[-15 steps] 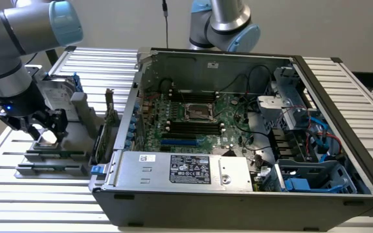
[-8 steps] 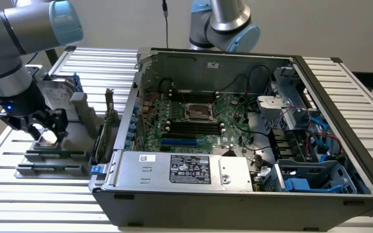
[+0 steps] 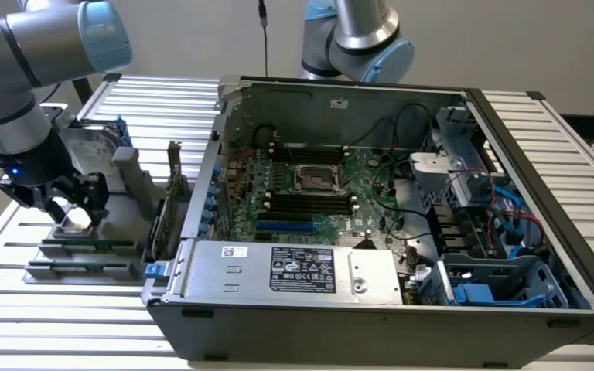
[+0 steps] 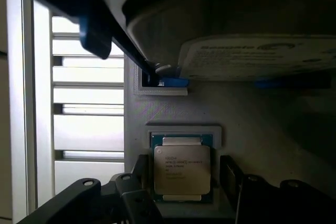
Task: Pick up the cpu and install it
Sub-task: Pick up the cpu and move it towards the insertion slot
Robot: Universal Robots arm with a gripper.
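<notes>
I am at the pick-up step. My claw hangs wide open over the cpu, holding nothing. The cpu lies flat in its square pocket on the grey holder, on the slatted table, at the exterior view's left of the open computer case and well apart from it.

In the wrist view the cpu sits between my two fingers, one on each side. I cannot tell if either one touches it. The empty socket waits in the middle of the board inside the case, so nothing of the install is done yet.

As I judge it, a good grip calls for my fingers to meet the chip's two opposite edges squarely and low, clear of the pocket's rim. The chip is thin and slick, and it could tilt or slip.

As for writing, the hard drive standing just beside the cpu's pocket carries a label that looks like "Seagate", though I would not swear to it. The cpu's lid has several printed lines too small to read. The white label on the power supply box, at the near side of the case, shows a black panel of marks that I cannot read.
</notes>
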